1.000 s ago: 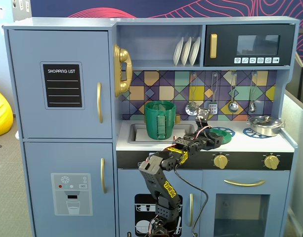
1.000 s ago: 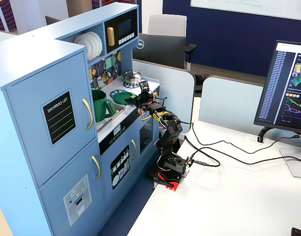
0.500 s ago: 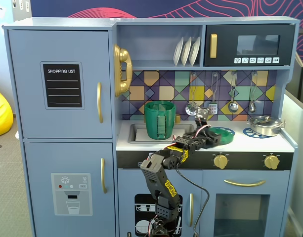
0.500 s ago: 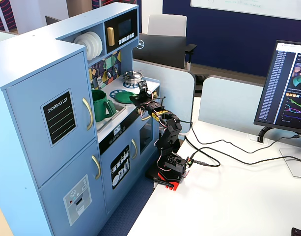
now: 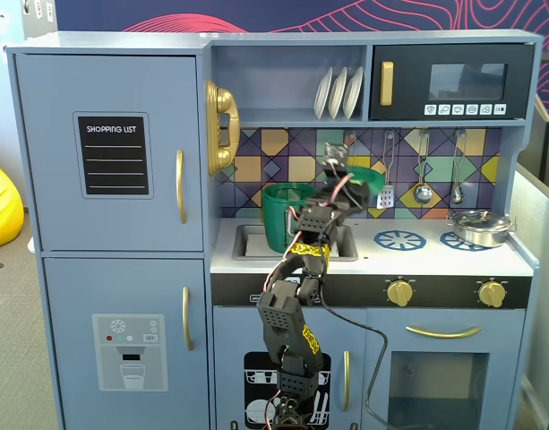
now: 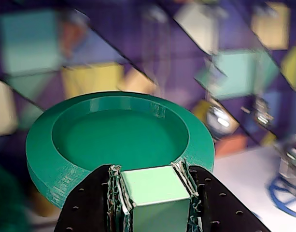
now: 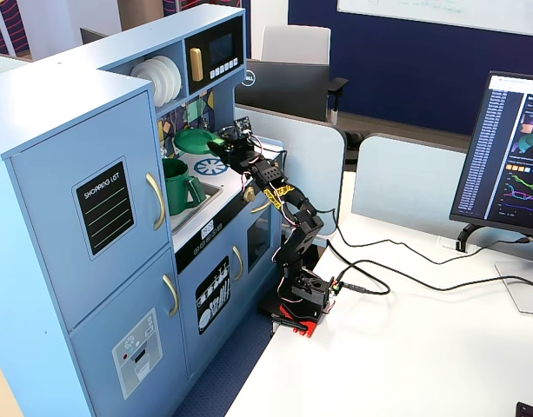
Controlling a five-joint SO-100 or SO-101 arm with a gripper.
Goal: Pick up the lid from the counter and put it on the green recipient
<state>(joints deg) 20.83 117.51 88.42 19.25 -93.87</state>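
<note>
My fingers (image 6: 150, 193) are clamped on the pale strap handle of the flat round green plastic lid (image 6: 119, 140) — it hangs clear of the tabletop (image 5: 435, 255) (pickup done). Left: carry it over the tall dark-green ribbed pot (image 5: 283, 219) and seat it.

The claw (image 6: 155, 193) has risen off the tabletop (image 5: 435, 260), carrying the lid (image 6: 119, 140) clamped by its handle, toward the green pot (image 5: 283, 219).
</note>
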